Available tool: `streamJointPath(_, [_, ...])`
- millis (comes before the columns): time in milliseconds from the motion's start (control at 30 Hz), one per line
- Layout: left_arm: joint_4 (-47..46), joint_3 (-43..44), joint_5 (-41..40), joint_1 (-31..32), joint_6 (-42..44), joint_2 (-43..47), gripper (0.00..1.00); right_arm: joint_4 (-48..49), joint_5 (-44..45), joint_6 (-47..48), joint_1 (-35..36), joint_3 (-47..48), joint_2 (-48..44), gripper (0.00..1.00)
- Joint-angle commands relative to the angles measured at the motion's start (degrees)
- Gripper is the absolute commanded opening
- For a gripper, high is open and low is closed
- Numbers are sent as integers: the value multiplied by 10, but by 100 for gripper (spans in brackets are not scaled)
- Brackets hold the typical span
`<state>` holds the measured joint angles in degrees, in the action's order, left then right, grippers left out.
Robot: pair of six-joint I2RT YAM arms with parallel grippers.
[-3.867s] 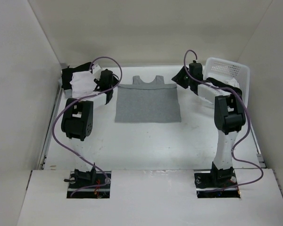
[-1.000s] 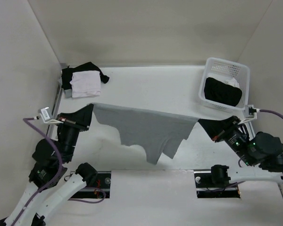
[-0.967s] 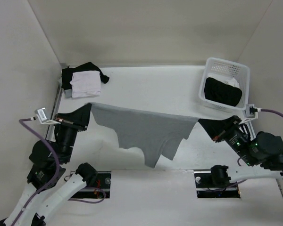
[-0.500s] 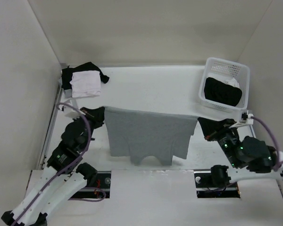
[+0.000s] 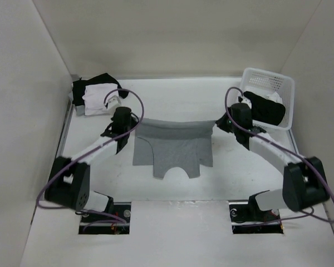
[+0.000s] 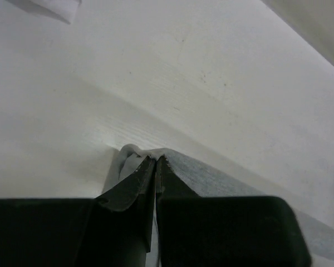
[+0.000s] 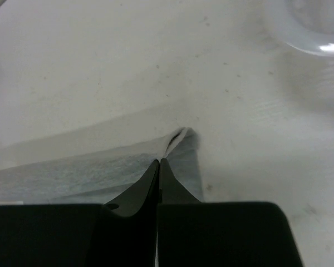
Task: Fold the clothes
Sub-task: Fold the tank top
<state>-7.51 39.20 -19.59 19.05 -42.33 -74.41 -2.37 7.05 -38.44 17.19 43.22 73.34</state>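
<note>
The grey garment [image 5: 172, 151] of the clothes lies in the middle of the table, neckline toward the near edge. Its far edge hangs stretched and slightly raised between both grippers. My left gripper [image 5: 134, 125] is shut on the far left corner, with grey fabric [image 6: 211, 179] pinched at the tips [image 6: 156, 160]. My right gripper [image 5: 215, 124] is shut on the far right corner, where the cloth [image 7: 100, 167] bunches at the closed tips [image 7: 159, 162]. In both wrist views the pinched corners sit just above the white tabletop.
A pile of black and white garments [image 5: 97, 93] lies at the back left, its white corner [image 6: 50, 5] in the left wrist view. A white lattice basket [image 5: 278, 83] holding a black garment [image 5: 264, 109] stands at the back right, just behind the right arm.
Both arms carried the grey garment from high near the front edge out over the middle of the table and down. Its lower part now lies on the surface. The grippers moved closer together.
</note>
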Motion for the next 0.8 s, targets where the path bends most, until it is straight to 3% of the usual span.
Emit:
streamJointPath(0, [-121, 109, 9, -20, 15, -102, 0, 105, -66, 2, -20, 118, 109, 0])
streamJointPath(167, [-124, 160, 20, -36, 9, -154, 0, 94, -78, 5, -29, 207, 188, 0])
streamJointPath(267, [-124, 144, 38, -40, -1, -137, 0, 79, -76, 11, -28, 207, 176, 0])
streamJointPath(433, [-156, 48, 50, -42, -25, -78, 2, 89, -58, -11, -6, 105, 116, 0])
streamJointPath(767, [-162, -168, 96, -62, -72, 139, 2, 111, -8, -43, 76, -109, -51, 0])
